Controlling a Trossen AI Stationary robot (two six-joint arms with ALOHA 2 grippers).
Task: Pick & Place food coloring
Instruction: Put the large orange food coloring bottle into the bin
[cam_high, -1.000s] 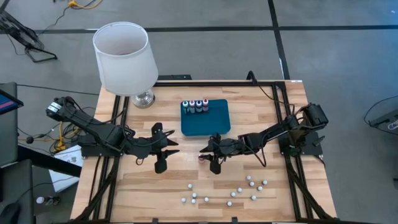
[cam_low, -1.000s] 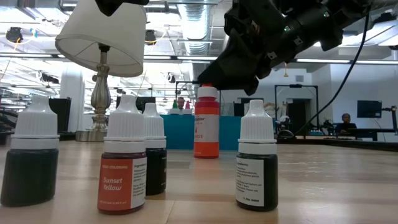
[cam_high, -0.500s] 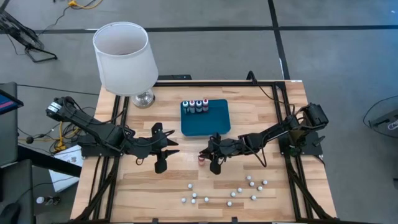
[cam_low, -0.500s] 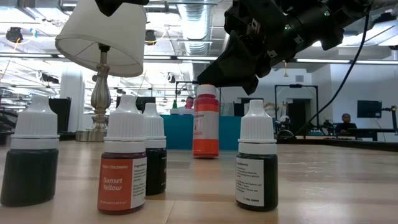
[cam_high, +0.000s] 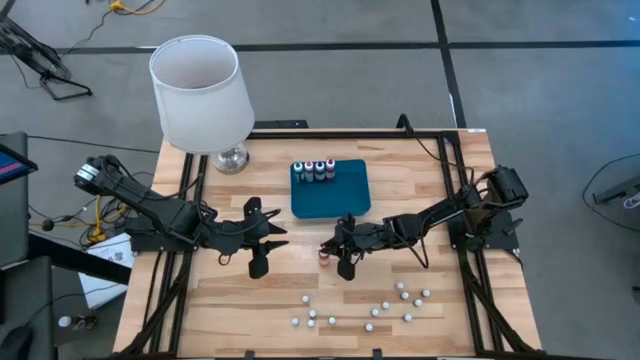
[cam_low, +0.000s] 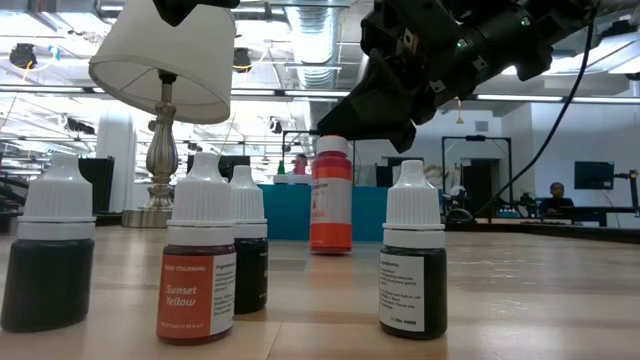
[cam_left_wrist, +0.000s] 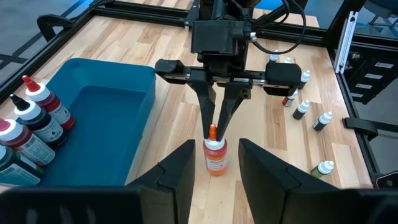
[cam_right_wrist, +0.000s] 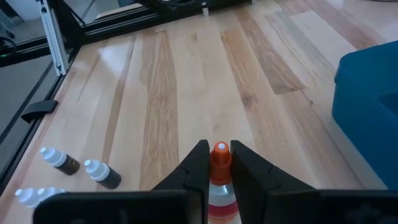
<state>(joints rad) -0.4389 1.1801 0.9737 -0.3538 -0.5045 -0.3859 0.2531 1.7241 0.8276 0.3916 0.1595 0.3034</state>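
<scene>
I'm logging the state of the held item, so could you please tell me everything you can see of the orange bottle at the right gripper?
The orange bottle is a small, plastic-looking dropper bottle with an orange body, a white label with small print, a white collar and an orange nozzle tip. It stands upright on the wooden table, just in front of the teal tray. The right gripper closes its two dark fingers on the nozzle from above. The left gripper waits open beside it, not touching.

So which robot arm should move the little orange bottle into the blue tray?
The right one, probably. The right gripper already has its fingers on either side of the orange bottle's tip. The left gripper waits open, a little way off, holding nothing. The blue tray sits close by both.
</scene>
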